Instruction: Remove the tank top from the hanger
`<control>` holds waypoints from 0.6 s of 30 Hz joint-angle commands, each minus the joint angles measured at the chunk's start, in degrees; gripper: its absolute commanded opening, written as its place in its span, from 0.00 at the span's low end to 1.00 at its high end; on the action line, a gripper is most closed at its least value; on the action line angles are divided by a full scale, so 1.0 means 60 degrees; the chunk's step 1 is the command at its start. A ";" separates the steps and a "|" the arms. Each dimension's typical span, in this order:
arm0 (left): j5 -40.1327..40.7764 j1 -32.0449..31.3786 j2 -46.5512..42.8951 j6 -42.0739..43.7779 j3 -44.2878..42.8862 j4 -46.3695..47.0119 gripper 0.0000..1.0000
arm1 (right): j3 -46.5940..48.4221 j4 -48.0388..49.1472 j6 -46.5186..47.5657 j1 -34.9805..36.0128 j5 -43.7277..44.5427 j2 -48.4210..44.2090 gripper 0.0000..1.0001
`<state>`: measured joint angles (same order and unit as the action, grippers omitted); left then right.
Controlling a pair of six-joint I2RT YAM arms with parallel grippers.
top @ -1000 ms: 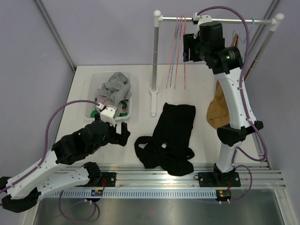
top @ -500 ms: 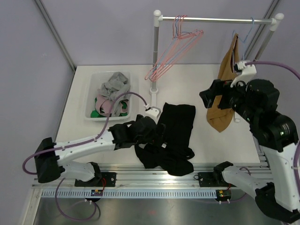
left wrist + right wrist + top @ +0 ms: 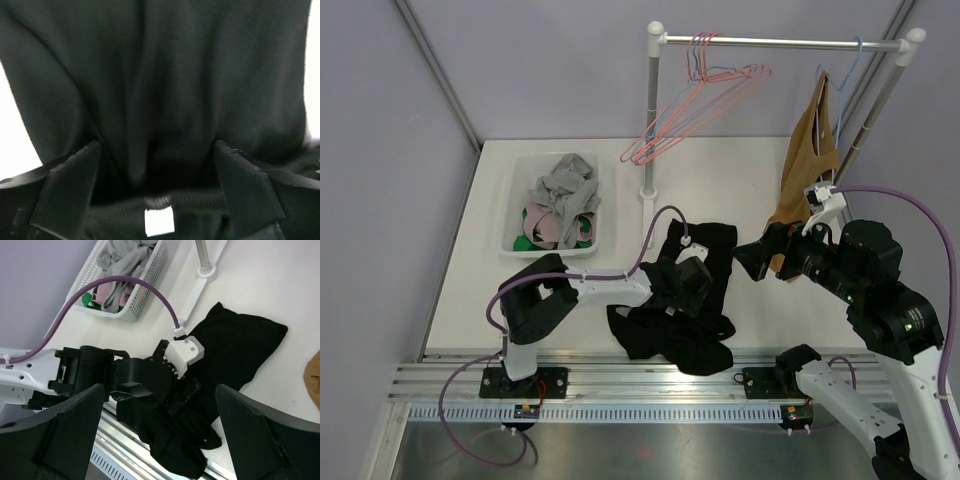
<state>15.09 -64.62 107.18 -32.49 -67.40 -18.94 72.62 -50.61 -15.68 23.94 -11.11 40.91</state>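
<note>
The left gripper (image 3: 157, 146), jaws wide, straddled a fold of a black garment (image 3: 705, 250) lying on the tabletop (image 3: 740, 180), apparently poised to pinch it. Beyond it the right gripper (image 3: 750, 258), also spread wide and holding nothing, hovered near the hem of the brown tank top (image 3: 807, 150), which hung on its hanger (image 3: 841, 100) from the rail (image 3: 780, 43). Removal of that top looked not yet begun; next, an arm would need to grip the fabric and slip its straps free.
</note>
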 commanded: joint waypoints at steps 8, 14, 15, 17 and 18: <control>0.1042 -0.0421 0.0128 -0.0415 -0.0413 -0.0855 0.00 | 0.0406 0.0261 0.0226 0.0023 -0.0521 -0.0635 0.99; 0.2829 -0.0451 -0.2755 -0.0547 -0.0412 -0.2627 0.00 | 0.0524 0.0158 0.0328 0.0023 -0.0345 -0.0782 1.00; 0.3237 -0.0436 -0.3442 -0.0460 -0.0514 -0.2876 0.00 | 0.0524 0.0159 0.0343 0.0023 -0.0330 -0.0797 0.99; 0.3635 -0.0378 -0.4090 -0.0372 -0.0836 -0.3726 0.00 | 0.0524 0.0159 0.0358 0.0023 -0.0301 -0.0812 0.99; 0.3883 -0.0290 -0.4615 -0.0197 -0.1200 -0.3960 0.00 | 0.0524 0.0173 0.0372 0.0037 -0.0315 -0.0812 0.99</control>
<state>28.56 -67.18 88.23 -34.50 -69.06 -36.34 74.24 -50.68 -14.66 23.97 -13.06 36.21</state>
